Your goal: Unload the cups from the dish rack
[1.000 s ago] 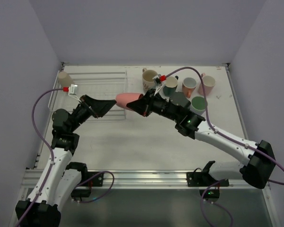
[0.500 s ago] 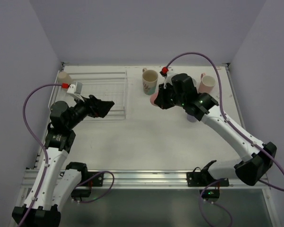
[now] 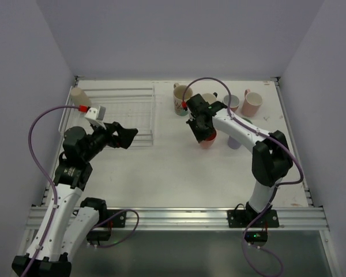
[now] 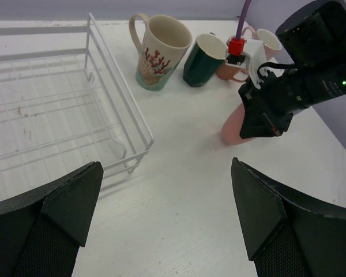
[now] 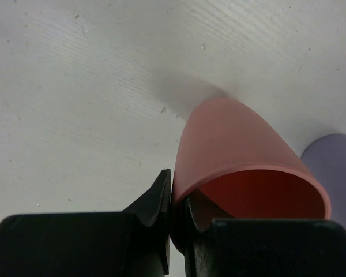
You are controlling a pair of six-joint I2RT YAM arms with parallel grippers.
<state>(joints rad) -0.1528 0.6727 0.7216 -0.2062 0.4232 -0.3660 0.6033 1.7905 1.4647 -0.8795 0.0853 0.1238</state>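
You get no readable text, label, brand or number in any view. The cream mug point(image 4: 161, 49) carries only a red coral-like print with no lettering. Nothing else is marked clearly enough for you to read.

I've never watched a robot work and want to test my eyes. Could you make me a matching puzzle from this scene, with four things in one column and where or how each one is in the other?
Things:
1. salmon tumbler
2. floral mug
3. dish rack
4. left gripper

Places or states:
A. open, holding nothing
B. white wire, on the left part of the table
C. rim pinched by the right gripper
D. upright, right beside a dark green cup

Pairs: 1-C, 2-D, 3-B, 4-A
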